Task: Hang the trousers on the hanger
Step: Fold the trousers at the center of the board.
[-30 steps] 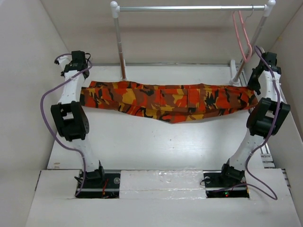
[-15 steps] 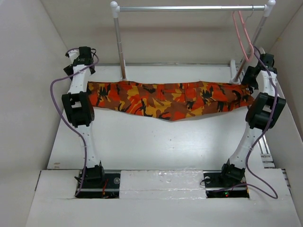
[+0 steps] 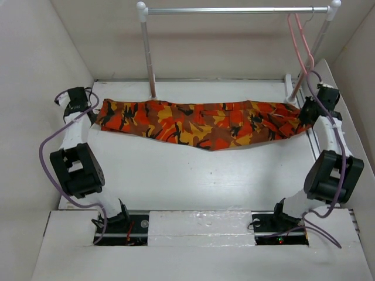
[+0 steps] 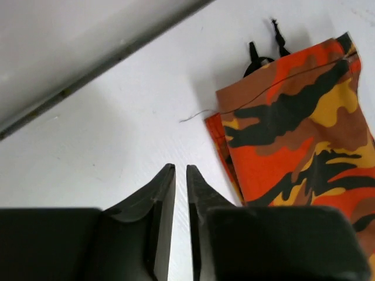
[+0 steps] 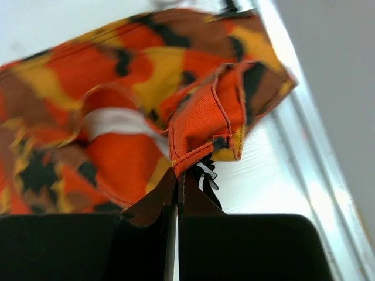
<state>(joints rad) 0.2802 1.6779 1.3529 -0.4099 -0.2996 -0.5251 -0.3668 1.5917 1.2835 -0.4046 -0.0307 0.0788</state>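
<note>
White table (image 3: 193, 175), trousers (image 3: 199, 124) flat, long axis left-right, left fingers (image 4: 164, 199) slightly open empty, right fingers (image 5: 155, 202) closed at hem

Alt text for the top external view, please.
Camouflage trousers lie stretched flat across the far part of a white table. The left gripper sits just off their left end, the right gripper at their right end. A pink hanger hangs from the rail behind, far right.

White table (image 3: 193, 175) bears trousers (image 3: 205, 123) (spread lengthwise).
</note>
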